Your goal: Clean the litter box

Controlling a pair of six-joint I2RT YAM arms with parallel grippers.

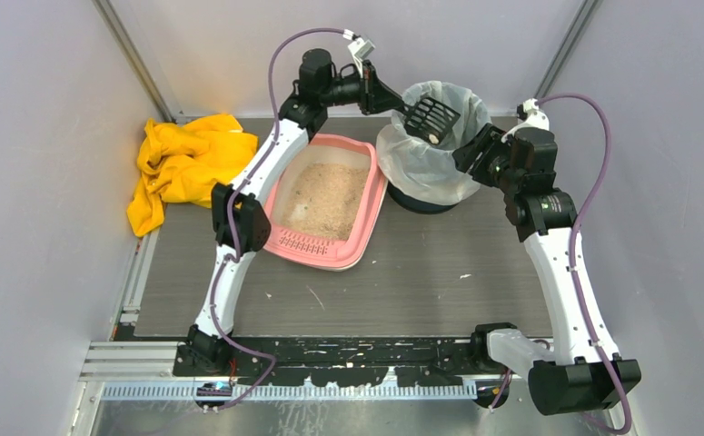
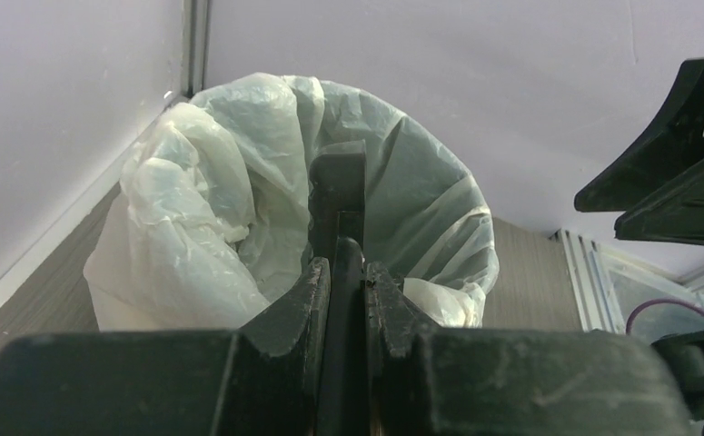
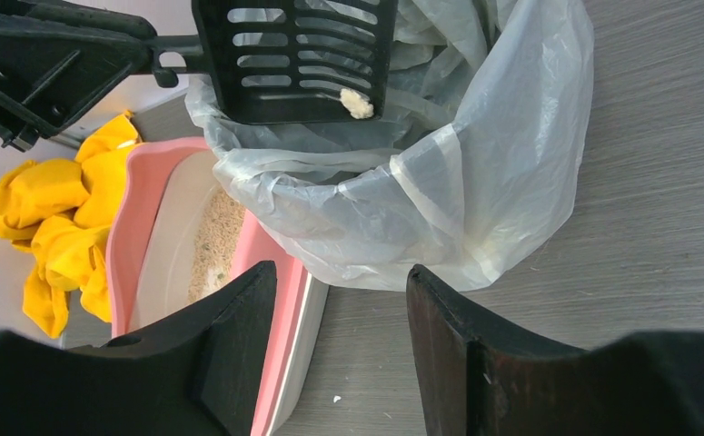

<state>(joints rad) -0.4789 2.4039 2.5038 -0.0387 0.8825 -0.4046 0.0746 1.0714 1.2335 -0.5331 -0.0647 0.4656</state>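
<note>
Now the left gripper (image 1: 391, 100) is clenched on the handle of a black slotted scoop (image 1: 431, 116), and its wrist view shows both fingers pressed against the thin handle (image 2: 339, 182) with no gap. The scoop hangs over the mouth of the bin (image 1: 425, 159), whose clear liner (image 3: 475, 182) is folded out over the rim. One small pale clump (image 3: 358, 103) sits on the scoop's grid near its outer edge

The right gripper (image 1: 475, 150) is released, its jaws standing wide apart with nothing between them. It sits at the right side of the bin, near the liner, and whether it touches the plastic cannot be told

The box (image 1: 366, 227) rests flat on the grey table (image 1: 439, 282), just left of the bin, with its far right corner close against the liner. Its slotted lip faces the arm bases. Beige litter (image 1: 325, 195) lies over the middle and near part of the tray, and the left arm crosses above its left rim. A crumpled yellow cloth (image 1: 184, 163) lies at the far left of the table, apart from the box. A few pale specks dot the table in front of the box
</note>
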